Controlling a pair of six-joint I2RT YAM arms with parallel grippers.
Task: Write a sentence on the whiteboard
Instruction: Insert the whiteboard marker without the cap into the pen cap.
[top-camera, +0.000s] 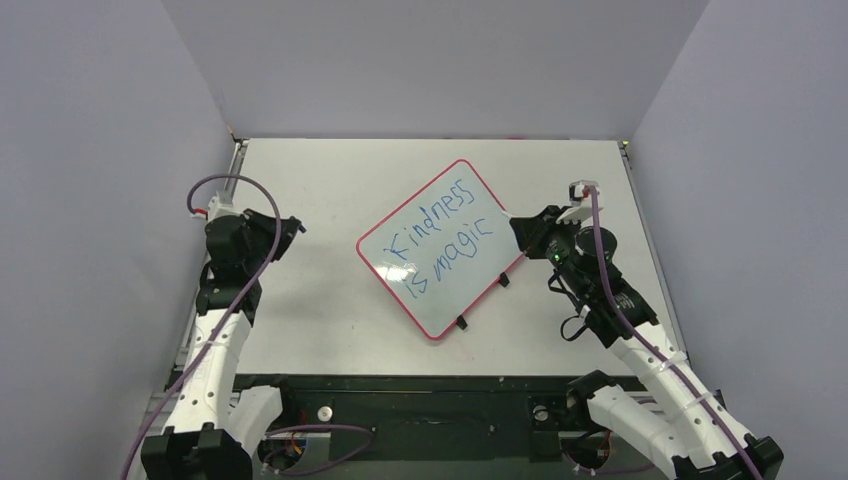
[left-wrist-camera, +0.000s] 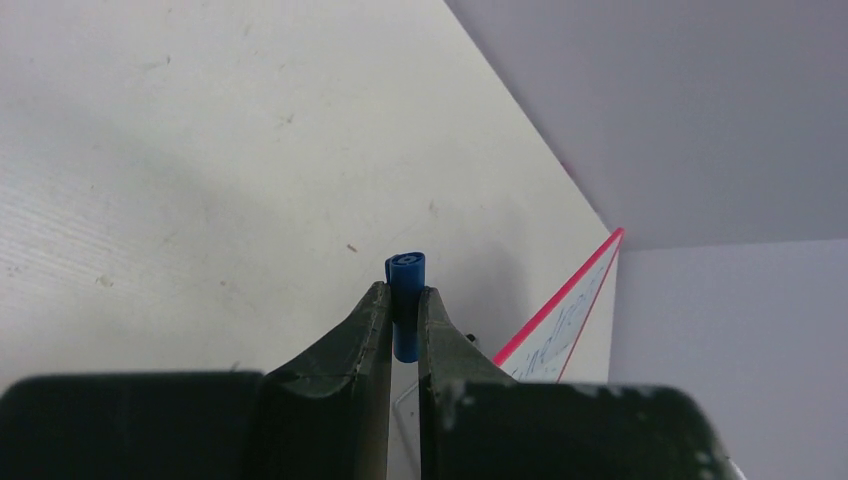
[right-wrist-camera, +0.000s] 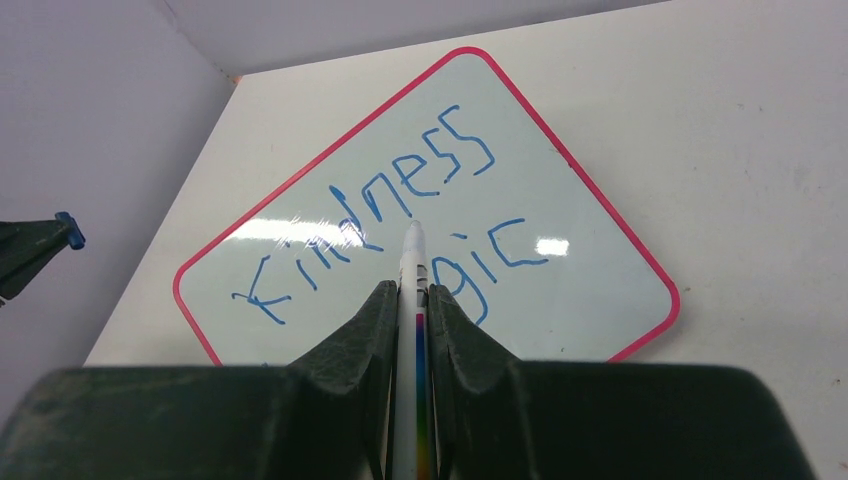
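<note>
whiteboard (top-camera: 447, 300) lying cornerwise at mid-bench (top-camera: 330, 180), sentence (top-camera: 440, 240) in two lines across it, two clips (top-camera: 503, 279) on its near right edge, left pincer (top-camera: 294, 227) well apart to its left gripping a cap (left-wrist-camera: 406, 300), right pincer (top-camera: 516, 228) just beside its right corner gripping a marker (right-wrist-camera: 412, 262)

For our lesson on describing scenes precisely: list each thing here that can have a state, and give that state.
whiteboard, lying on the table, written on.
sentence, complete: "Kindness is magic".
marker, gripped in the right hand, pointing at the whiteboard.
cap, off the marker, pinched in the left hand.
left hand, shut on the cap.
right hand, shut on the marker.
</note>
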